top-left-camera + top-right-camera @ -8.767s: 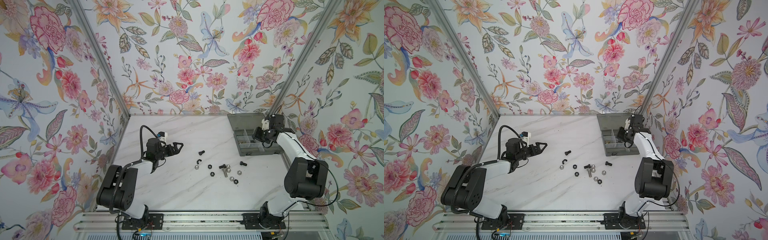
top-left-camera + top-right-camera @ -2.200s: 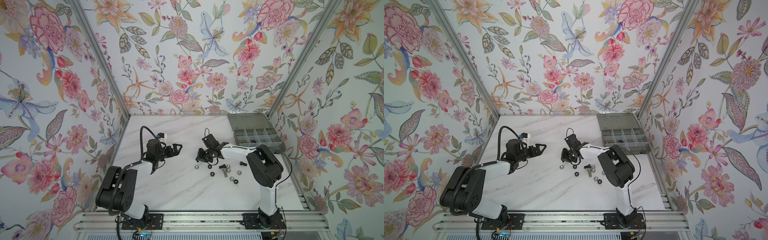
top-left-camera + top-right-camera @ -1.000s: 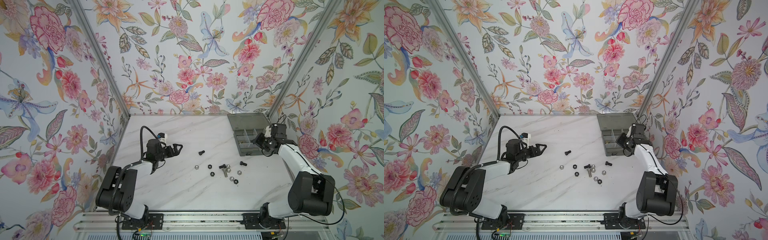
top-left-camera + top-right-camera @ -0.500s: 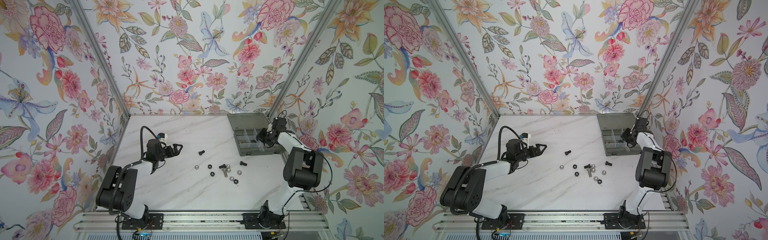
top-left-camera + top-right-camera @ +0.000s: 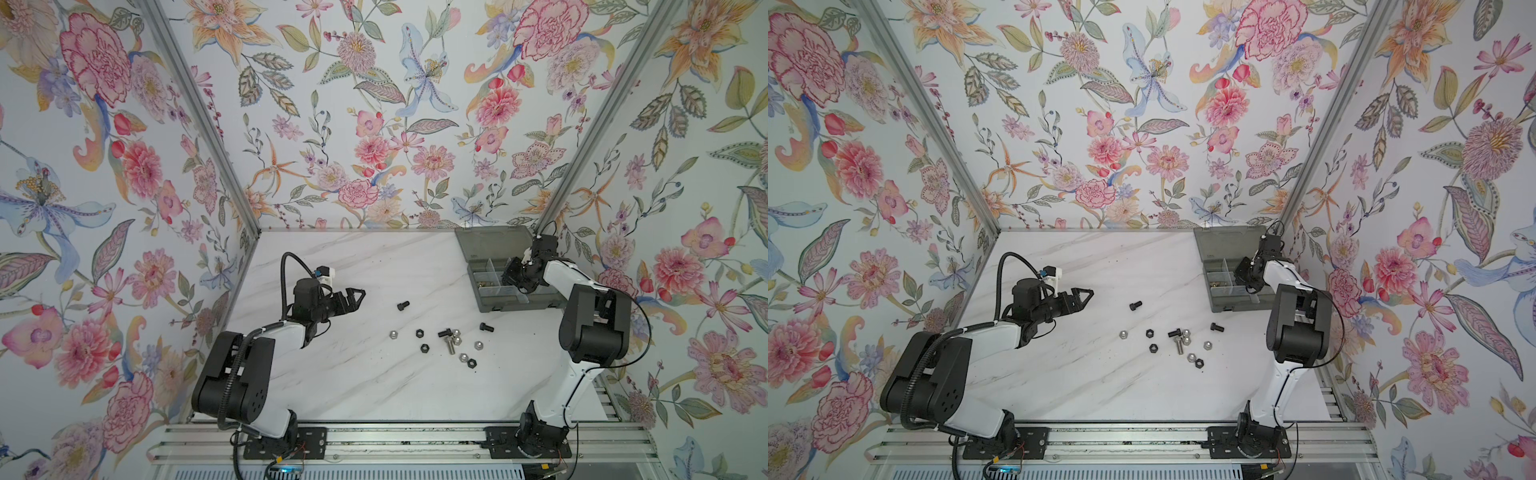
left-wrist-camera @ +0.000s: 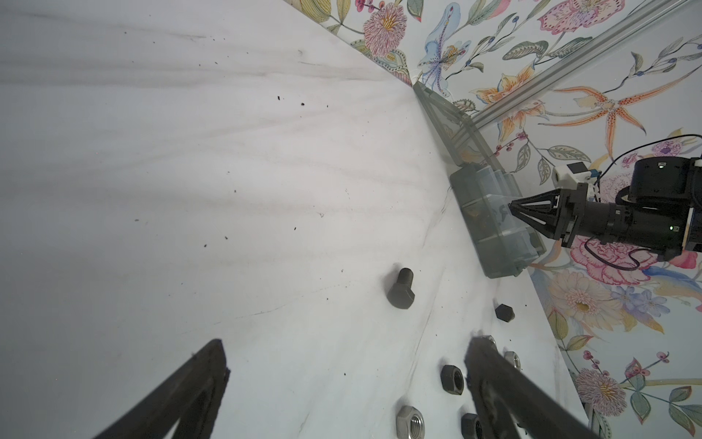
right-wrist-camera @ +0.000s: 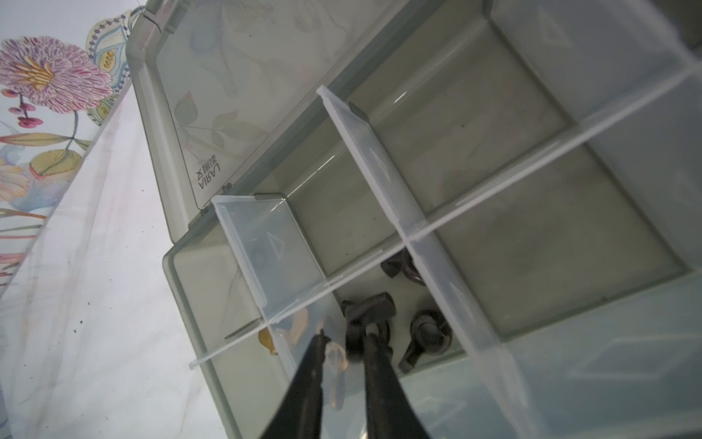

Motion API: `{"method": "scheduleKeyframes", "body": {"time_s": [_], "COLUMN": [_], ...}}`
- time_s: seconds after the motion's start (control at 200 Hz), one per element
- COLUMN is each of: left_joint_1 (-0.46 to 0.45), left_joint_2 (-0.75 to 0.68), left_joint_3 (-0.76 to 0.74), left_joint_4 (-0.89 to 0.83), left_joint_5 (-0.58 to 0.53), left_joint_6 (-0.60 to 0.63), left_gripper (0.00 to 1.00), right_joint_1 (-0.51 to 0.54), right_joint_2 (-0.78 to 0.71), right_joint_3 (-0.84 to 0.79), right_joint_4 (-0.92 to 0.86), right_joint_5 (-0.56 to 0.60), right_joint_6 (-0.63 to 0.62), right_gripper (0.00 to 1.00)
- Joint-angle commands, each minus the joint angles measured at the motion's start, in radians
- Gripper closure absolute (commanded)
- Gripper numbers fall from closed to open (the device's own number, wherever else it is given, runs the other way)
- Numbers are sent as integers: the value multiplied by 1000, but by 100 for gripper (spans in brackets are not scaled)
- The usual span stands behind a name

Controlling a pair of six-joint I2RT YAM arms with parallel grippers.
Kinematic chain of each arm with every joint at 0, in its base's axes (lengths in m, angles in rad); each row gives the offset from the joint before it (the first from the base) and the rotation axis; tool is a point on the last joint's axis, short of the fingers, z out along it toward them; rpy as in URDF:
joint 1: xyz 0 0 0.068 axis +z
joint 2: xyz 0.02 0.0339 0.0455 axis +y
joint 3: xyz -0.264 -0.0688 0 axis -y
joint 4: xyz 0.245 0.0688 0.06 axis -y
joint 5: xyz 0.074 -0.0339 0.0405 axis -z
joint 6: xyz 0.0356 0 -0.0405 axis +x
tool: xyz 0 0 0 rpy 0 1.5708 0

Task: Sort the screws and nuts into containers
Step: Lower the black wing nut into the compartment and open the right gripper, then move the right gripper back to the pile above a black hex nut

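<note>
Over the box (image 5: 519, 305) in the far right corner, the right gripper (image 7: 347, 336) hangs with its jaws a little apart. A black wing nut (image 7: 374, 306) lies below the empty tips, in the cell (image 7: 408, 304) that has others like it. The other screws and nuts (image 5: 451, 343) lie on the table (image 5: 332, 257) between the arms, on the box's near side. One lone screw (image 5: 403, 306) lies nearest the left gripper (image 5: 353, 297), which hovers wide open and empty, shaft pointing away from it.

You have a white marble table (image 5: 353, 257) carrying scattered screws (image 5: 403, 306) and nuts (image 5: 419, 333) mid-surface, and a grey organiser box (image 5: 515, 304) in its far right corner.
</note>
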Motion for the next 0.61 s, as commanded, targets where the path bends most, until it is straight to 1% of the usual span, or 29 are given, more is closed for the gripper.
{"method": "scheduleKeyframes", "body": {"time_s": [0.0, 0.07, 0.325, 0.405, 0.495, 0.6], "left_joint_1": [-9, -9, -8, -8, -9, -9], "left_joint_2": [15, 15, 13, 15, 15, 15], "left_joint_3": [15, 14, 13, 12, 15, 20], "left_joint_4": [9, 9, 8, 10, 13, 12], "left_joint_5": [13, 13, 7, 7, 10, 12], "left_joint_6": [-3, -2, -3, -4, -6, -6], "left_gripper": [1, 0, 0, 1, 0, 1], "right_joint_1": [-2, -6, 4, 16, 37, 79], "right_joint_2": [3, -13, -138, -188, -250, -312], "right_joint_3": [8, 1, -67, -106, -166, -231], "right_joint_4": [-14, -16, -39, -57, -68, -92], "right_joint_5": [19, 18, -11, -20, -58, -86], "right_joint_6": [-4, -7, -49, -63, -74, -95], "right_gripper": [66, 63, 61, 60, 60, 59]}}
